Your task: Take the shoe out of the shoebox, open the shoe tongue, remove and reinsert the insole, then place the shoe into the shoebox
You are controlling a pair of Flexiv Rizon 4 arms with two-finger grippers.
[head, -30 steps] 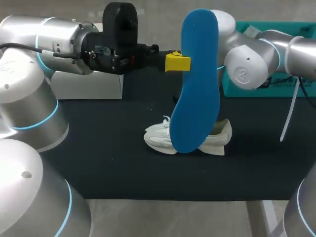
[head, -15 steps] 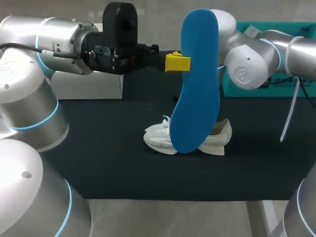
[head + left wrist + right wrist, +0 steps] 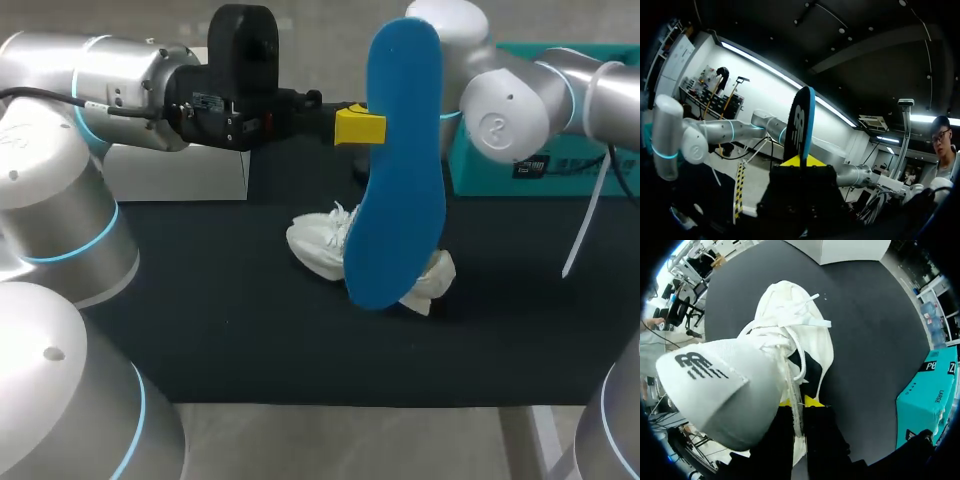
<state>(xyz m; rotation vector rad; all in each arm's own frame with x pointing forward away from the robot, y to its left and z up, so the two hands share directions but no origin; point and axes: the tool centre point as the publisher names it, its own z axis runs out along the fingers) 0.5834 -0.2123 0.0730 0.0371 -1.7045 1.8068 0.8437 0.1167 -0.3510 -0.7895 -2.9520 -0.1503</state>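
My left gripper holds a blue insole upright above the table, shut on its edge. In the left wrist view the insole stands edge-on between the yellow tips of the left gripper. Behind the insole, a white shoe is tilted over the black table. My right arm comes in from the upper right; the insole hides its gripper in the head view. In the right wrist view my right gripper is shut on the side edge of the shoe, whose tongue is folded out.
A teal shoebox stands at the back right of the black table and shows beside the shoe as the teal box. A white box sits at the back left, ahead of the shoe's toe in the right wrist view.
The right arm has shifted up and back, and the shoe has turned with it, its toe now higher and further left. The left arm and insole have not moved.
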